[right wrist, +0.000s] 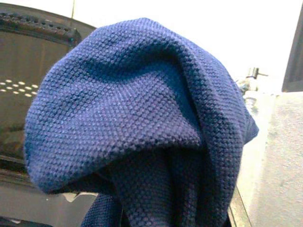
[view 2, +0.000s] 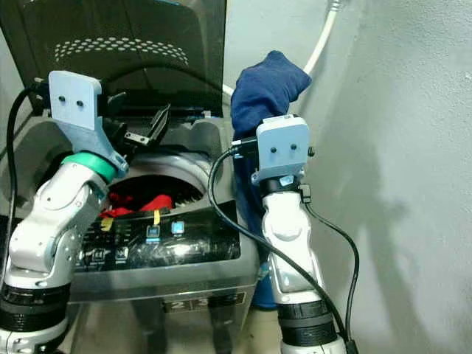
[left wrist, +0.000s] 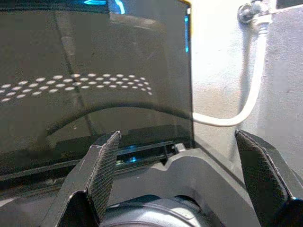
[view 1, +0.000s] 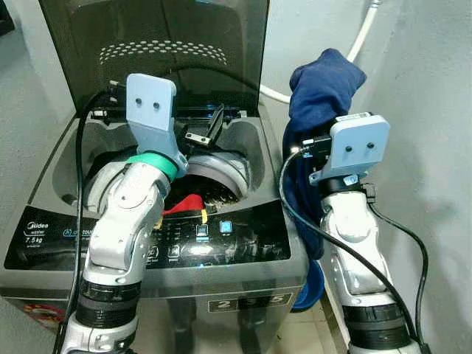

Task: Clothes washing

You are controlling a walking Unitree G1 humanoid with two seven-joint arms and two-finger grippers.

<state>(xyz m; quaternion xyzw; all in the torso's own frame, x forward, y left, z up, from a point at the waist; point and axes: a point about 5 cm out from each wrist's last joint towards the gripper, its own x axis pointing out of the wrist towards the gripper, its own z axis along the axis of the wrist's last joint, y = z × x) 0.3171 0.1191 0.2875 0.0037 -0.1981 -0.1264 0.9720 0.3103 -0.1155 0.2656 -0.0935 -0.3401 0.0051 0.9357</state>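
The blue garment [view 1: 322, 96] is bunched over the right gripper [right wrist: 156, 156], raised beside the washer's right edge and hanging down along its side toward the floor. Its long axis runs vertically. The right gripper appears clenched on the garment, though the cloth hides its fingers. The drum [view 1: 214, 184] lies to the left of and below the garment, already holding red clothes [view 1: 188, 204], with the lid [view 1: 158, 51] standing upright behind it. So the coming move is judged to be a carry leftward over the rim and then down into the drum; the trailing lower end may catch on the washer's corner. The left gripper [view 1: 203, 136] hovers over the back of the drum with its fingers [left wrist: 104, 165] spread wide, grasping nothing.
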